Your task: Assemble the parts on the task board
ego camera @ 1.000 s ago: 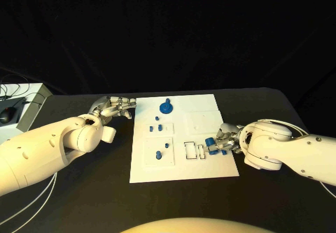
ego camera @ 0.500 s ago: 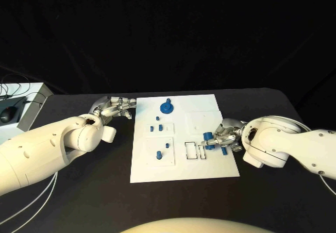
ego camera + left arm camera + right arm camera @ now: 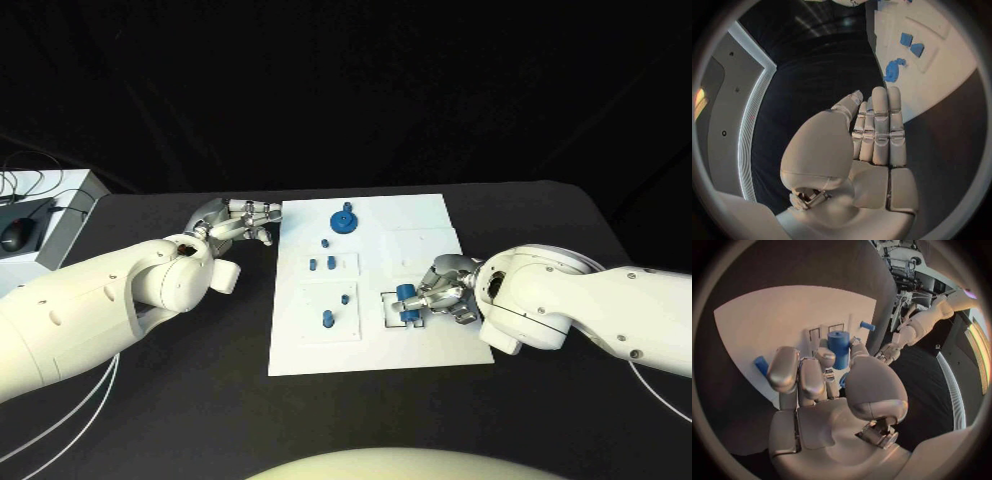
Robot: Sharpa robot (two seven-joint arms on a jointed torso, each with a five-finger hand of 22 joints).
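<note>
right hand (image 3: 440,292) covers part of the slots on the board (image 3: 433,215) | lower end of its blue peg (image 3: 839,348) hidden behind fingers | left hand (image 3: 235,221): fingertips' contact with board edge unclear

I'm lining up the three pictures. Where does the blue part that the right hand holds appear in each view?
Head view: blue part at the right hand, over the task board.
Right wrist view, above the fingers.
Left wrist view: cannot tell.
Shared landmark: the task board.
</note>
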